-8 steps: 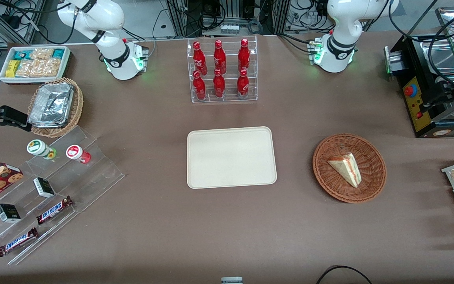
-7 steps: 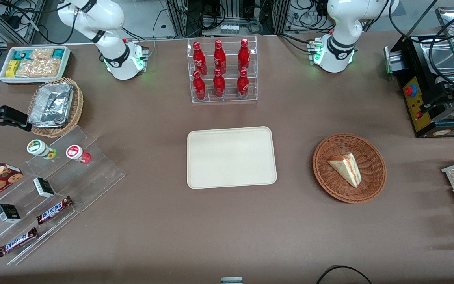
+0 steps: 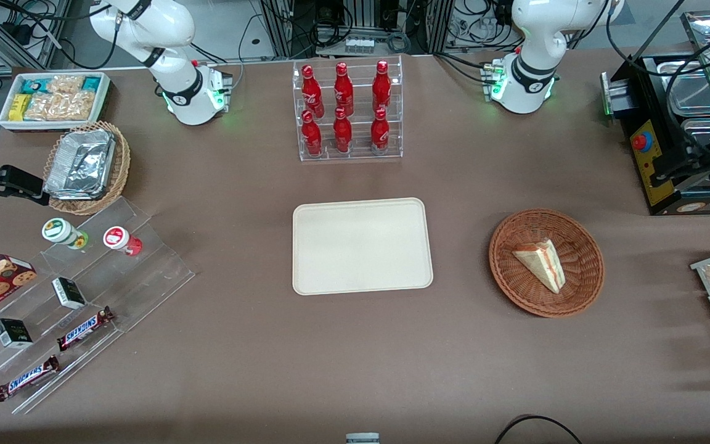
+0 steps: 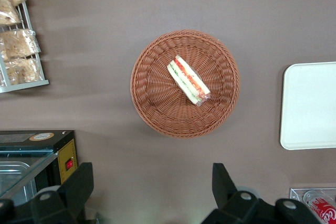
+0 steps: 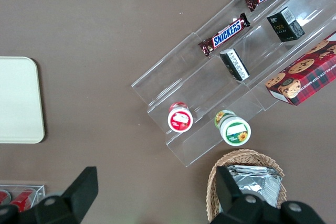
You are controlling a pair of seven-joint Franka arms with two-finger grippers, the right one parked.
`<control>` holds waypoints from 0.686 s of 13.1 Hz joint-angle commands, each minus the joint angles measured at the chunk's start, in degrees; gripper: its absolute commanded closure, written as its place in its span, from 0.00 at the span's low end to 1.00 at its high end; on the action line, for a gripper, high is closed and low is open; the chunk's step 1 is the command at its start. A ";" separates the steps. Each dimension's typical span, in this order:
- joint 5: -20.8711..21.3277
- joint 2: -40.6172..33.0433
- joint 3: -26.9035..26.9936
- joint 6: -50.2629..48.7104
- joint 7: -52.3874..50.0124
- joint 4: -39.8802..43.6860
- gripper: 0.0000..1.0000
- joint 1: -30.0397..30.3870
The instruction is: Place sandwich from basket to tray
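A: Start with the gripper [image 4: 149, 192]. Where is it, and how do its jaws stand?

B: It hangs high above the table [image 3: 256, 345], looking straight down. Its two dark fingers [image 4: 79, 184] are spread wide apart with nothing between them; only bare brown tabletop shows in the gap.

A: What lies closest to it?

B: The basket [image 4: 157, 114], round, shallow, reddish-brown wicker, sits on the table below and a little way off from the fingers. It is not touched.

A: And the sandwich?

B: The sandwich [image 4: 188, 80] lies inside that basket, near its middle. It is a pale bread wedge resting on its side, with red-orange and green stripes of filling along the cut edge. In the front view the sandwich [image 3: 540, 264] has its point toward the camera.

A: Where is the tray?

B: The tray [image 3: 361, 245], cream-beige, flat, with rounded corners, lies at the middle of the table, apart from the basket [image 3: 583, 290], which sits toward the working arm's end. Nothing rests on the tray.

A: Anything else nearby?

B: A clear rack of red bottles [image 3: 346, 111] stands farther from the front camera than the tray. A wire rack of snack bags [image 4: 18, 35] lies at the table's edge near the basket, and a black machine [image 3: 669, 154] stands close by.
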 commanded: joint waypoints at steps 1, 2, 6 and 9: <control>-0.02 0.85 -0.42 3.43 -0.88 -3.53 0.00 0.48; -0.10 0.32 -0.50 5.72 -2.80 -6.17 0.00 0.39; -0.28 0.41 -0.77 12.57 -15.35 -12.76 0.00 -0.40; -0.81 0.49 -1.03 21.01 -24.85 -20.32 0.00 -2.15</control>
